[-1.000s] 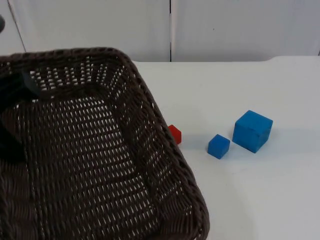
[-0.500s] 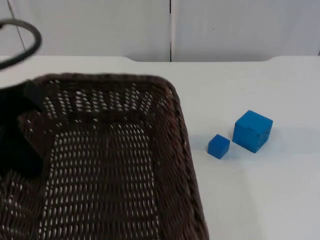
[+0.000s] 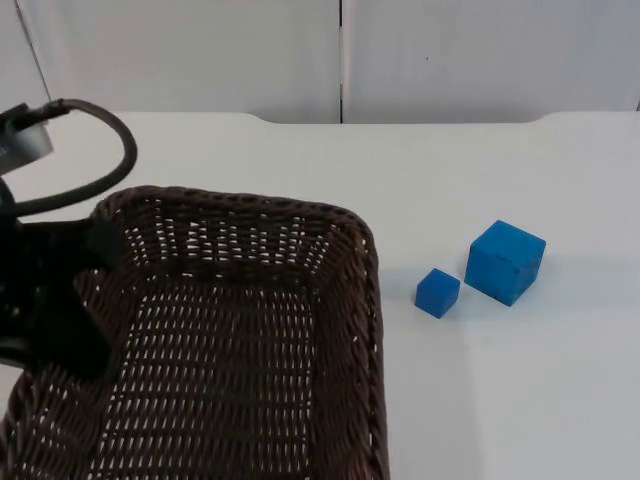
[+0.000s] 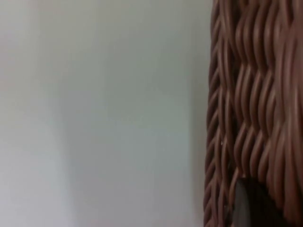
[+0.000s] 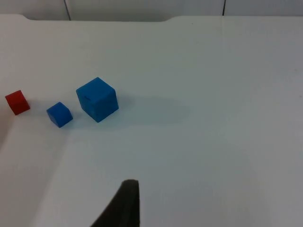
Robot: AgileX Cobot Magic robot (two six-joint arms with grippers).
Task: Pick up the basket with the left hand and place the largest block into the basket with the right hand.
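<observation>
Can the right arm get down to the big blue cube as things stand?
Probably yes: the large blue cube sits on bare white table, apart from the small blue cube and the brown wicker basket.

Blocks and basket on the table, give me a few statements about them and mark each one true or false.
1. The big blue block is inside the basket. False: it sits on the table, off to the basket's side.
2. The small blue block lies between the basket and the big blue block. True.
3. The left pincer holds the basket by its rim. True.
4. The red block is the largest of the three. False: the big blue block is largest.
5. The right pincer is gripping the small blue block. False: it is apart from all the blocks, holding nothing.
</observation>
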